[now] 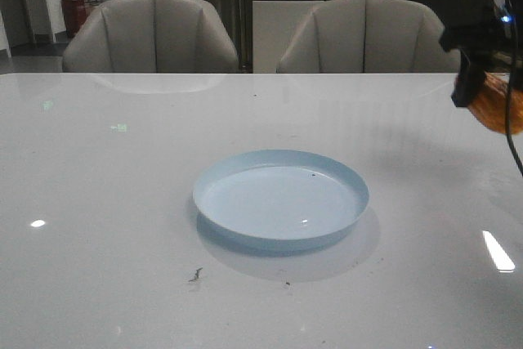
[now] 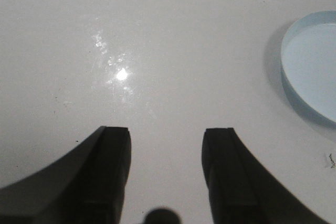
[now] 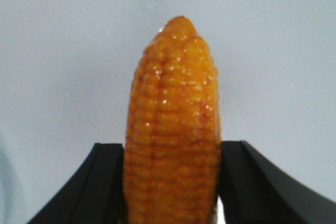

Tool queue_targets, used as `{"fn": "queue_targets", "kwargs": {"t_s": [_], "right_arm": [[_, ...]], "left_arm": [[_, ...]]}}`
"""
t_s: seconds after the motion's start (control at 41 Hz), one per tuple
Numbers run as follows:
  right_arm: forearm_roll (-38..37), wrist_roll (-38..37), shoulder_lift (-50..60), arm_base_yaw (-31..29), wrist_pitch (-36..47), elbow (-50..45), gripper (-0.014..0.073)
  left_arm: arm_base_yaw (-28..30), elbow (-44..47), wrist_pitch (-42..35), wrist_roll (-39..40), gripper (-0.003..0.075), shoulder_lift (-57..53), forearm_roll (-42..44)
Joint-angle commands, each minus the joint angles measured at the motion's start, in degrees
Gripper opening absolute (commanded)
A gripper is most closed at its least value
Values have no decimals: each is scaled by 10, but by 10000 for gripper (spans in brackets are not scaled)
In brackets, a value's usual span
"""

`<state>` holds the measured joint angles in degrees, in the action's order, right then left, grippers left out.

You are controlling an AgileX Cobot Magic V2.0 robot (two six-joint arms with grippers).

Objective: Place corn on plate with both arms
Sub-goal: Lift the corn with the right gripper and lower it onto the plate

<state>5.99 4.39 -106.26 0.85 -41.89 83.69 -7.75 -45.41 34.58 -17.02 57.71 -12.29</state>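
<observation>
The pale blue plate [image 1: 280, 199] lies empty at the middle of the white table; its rim also shows in the left wrist view [image 2: 310, 66]. My right gripper [image 1: 474, 87] is raised at the far right, above the table and to the right of the plate, shut on the orange corn [image 1: 497, 104]. In the right wrist view the corn [image 3: 173, 129] stands out between the two fingers of the gripper [image 3: 172, 153]. My left gripper [image 2: 166, 137] is open and empty over bare table, left of the plate; it does not show in the front view.
Two grey chairs [image 1: 151, 34] [image 1: 368, 34] stand behind the table's far edge. A small dark mark [image 1: 195, 275] lies on the table in front of the plate. A black cable [image 1: 513, 136] hangs from the right arm.
</observation>
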Motion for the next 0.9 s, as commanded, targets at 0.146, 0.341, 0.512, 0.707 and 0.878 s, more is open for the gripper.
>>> {"fn": "queue_targets", "kwargs": {"t_s": [0.146,0.341,0.512,0.707,0.878], "right_arm": [[7,46,27,90,10,90,276],[7,53,16,170,-3,90,276],[7,53,-11,226,-22,90,276],[41,52,-50,252,-33,90,276],[104,52,-78,253,-43,90,276]], "left_arm": [[0,-15,-47,1,388,-11,-9],[0,-15,-47,1,388,-11,-9],[0,-15,-47,1,388,-11,-9],[0,-15,-47,1,388,-11,-9],[0,-15,-47,1,388,-11,-9]]}}
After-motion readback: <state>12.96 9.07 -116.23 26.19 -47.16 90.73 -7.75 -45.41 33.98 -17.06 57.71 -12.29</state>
